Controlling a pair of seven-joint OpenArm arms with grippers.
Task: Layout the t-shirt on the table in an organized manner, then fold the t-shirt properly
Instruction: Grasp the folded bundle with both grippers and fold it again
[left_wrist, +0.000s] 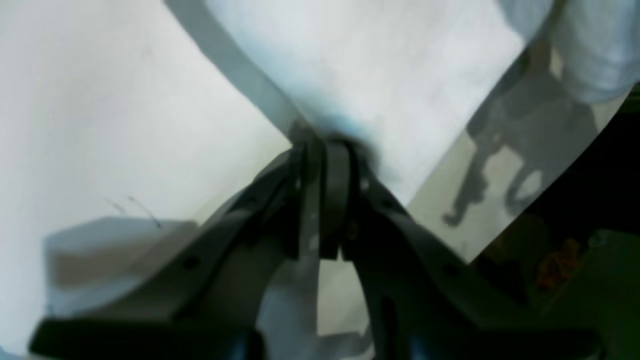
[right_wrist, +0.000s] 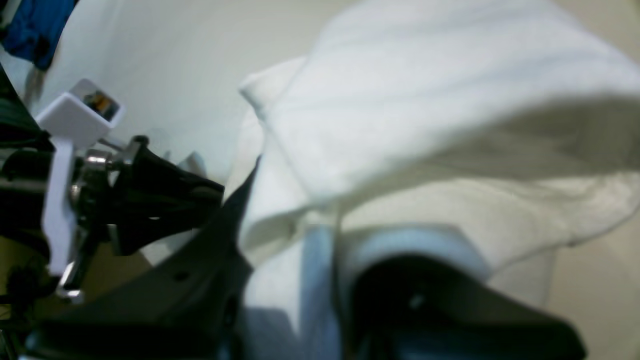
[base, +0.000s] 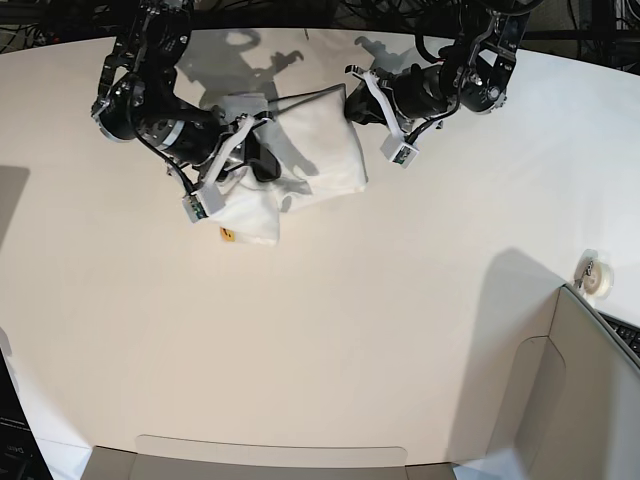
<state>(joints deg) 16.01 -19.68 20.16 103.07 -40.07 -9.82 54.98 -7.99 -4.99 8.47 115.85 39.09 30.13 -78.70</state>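
Note:
The white t-shirt (base: 320, 150) is bunched at the far middle of the table (base: 350, 330), a bit of its yellow print showing. One end droops onto the tabletop with the bit of yellow print (base: 228, 235). My left gripper (base: 352, 108) is at the shirt's far right edge. In the left wrist view my left gripper (left_wrist: 327, 150) is shut on a pinch of the t-shirt (left_wrist: 380, 65) above the table (left_wrist: 75, 100). My right gripper (base: 258, 150) holds the shirt's left side. In the right wrist view my right gripper (right_wrist: 305, 230) is shut on folds of the t-shirt (right_wrist: 425, 100).
A grey-white box panel (base: 590, 380) stands at the near right corner, with a small white round object (base: 597, 278) beside it. The table's curved far edge (base: 300, 28) runs just behind both arms. In the right wrist view the other arm (right_wrist: 150, 195) shows at the left.

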